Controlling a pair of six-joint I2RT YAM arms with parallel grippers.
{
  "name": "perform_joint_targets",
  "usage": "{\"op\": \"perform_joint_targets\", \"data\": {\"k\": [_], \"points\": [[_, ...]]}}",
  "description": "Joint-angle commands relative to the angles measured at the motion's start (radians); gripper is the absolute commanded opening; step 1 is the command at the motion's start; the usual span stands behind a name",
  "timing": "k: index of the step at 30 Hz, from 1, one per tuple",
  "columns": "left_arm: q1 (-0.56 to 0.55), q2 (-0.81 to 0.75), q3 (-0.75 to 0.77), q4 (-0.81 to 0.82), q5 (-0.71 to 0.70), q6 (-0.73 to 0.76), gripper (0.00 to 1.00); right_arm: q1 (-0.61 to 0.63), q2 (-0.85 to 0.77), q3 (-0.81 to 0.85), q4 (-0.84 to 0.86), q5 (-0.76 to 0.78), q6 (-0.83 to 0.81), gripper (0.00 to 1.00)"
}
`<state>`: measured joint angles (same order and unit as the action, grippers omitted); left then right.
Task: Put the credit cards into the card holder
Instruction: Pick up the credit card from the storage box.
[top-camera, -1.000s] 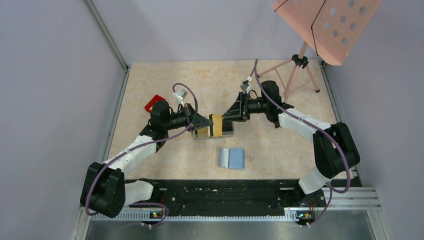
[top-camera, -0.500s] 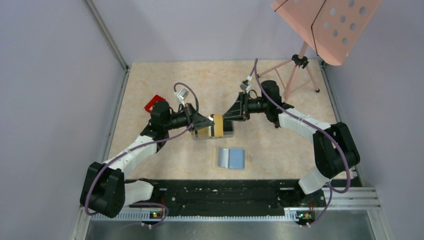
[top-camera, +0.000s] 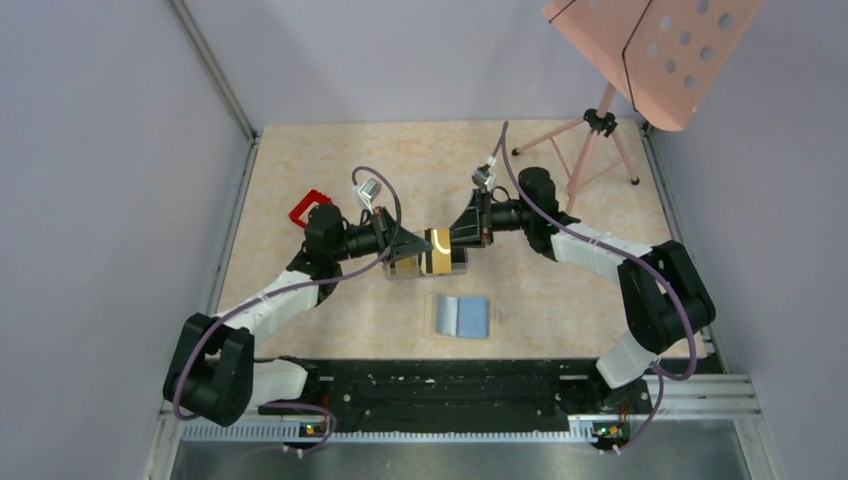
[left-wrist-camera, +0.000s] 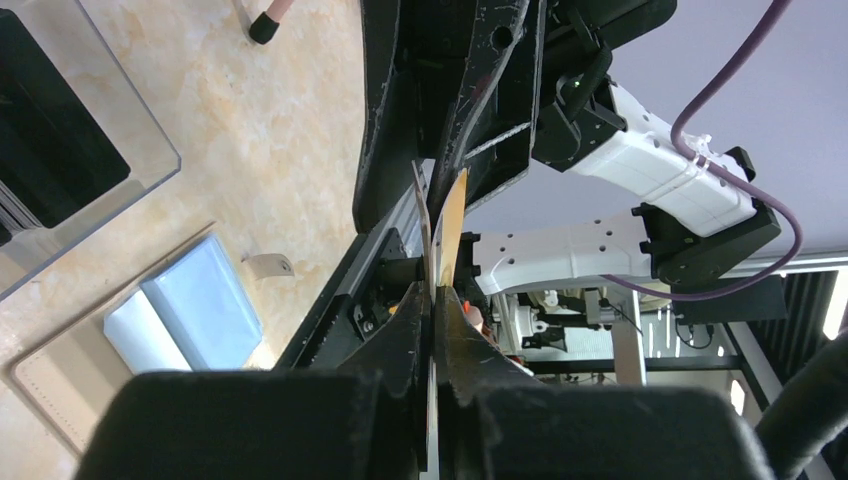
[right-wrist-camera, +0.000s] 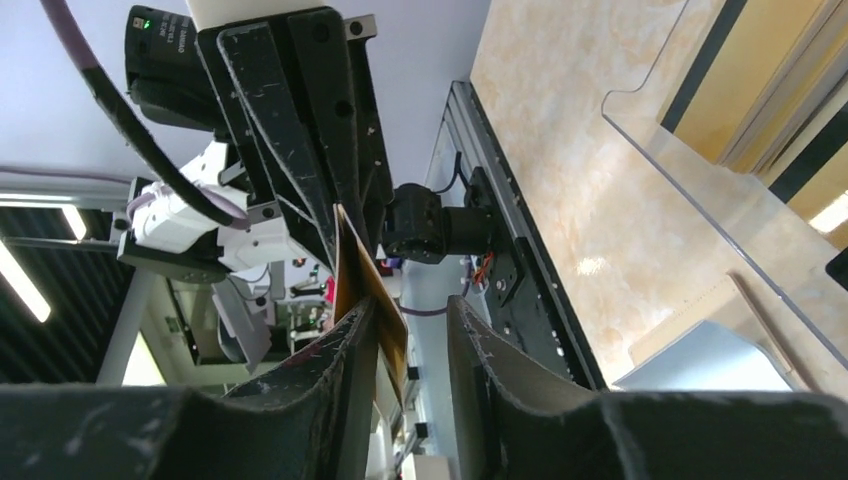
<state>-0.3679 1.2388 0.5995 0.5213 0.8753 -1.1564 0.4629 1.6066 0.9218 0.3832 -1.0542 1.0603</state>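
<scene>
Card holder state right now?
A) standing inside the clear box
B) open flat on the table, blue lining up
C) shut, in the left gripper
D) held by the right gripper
B: the card holder lies opened out on the table, light blue lining facing up, nothing gripping it.

The top camera looks down from far above the fingers (top-camera: 408, 243). Each wrist camera sits close behind its own pair; all share the gold card (top-camera: 439, 250) between them.
</scene>
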Motion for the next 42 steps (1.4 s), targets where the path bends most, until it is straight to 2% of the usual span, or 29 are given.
{"op": "perform_joint_targets", "data": {"k": [1, 4, 8, 16, 27, 34, 42], "points": [[-0.010, 0.033, -0.014, 0.195, -0.022, -0.063, 0.00, 0.039, 0.005, -0.014, 0.164, -0.072, 0.068, 0.25], [-0.012, 0.047, -0.018, 0.213, -0.024, -0.069, 0.00, 0.039, 0.001, -0.011, 0.181, -0.075, 0.073, 0.00], [-0.012, 0.046, -0.031, 0.189, -0.028, -0.055, 0.00, 0.028, -0.007, 0.011, 0.131, -0.057, 0.038, 0.00], [-0.010, 0.019, -0.076, 0.093, -0.092, 0.010, 0.00, -0.044, -0.060, 0.121, -0.236, 0.058, -0.208, 0.00], [-0.009, 0.073, -0.060, 0.093, -0.131, 0.019, 0.00, -0.074, -0.120, 0.163, -0.467, 0.231, -0.388, 0.00], [-0.004, 0.117, -0.055, 0.132, -0.141, 0.002, 0.00, -0.106, -0.120, 0.202, -0.544, 0.304, -0.443, 0.00], [0.004, 0.162, -0.043, 0.173, -0.128, -0.016, 0.03, -0.144, -0.121, 0.213, -0.544, 0.295, -0.445, 0.00]]}}
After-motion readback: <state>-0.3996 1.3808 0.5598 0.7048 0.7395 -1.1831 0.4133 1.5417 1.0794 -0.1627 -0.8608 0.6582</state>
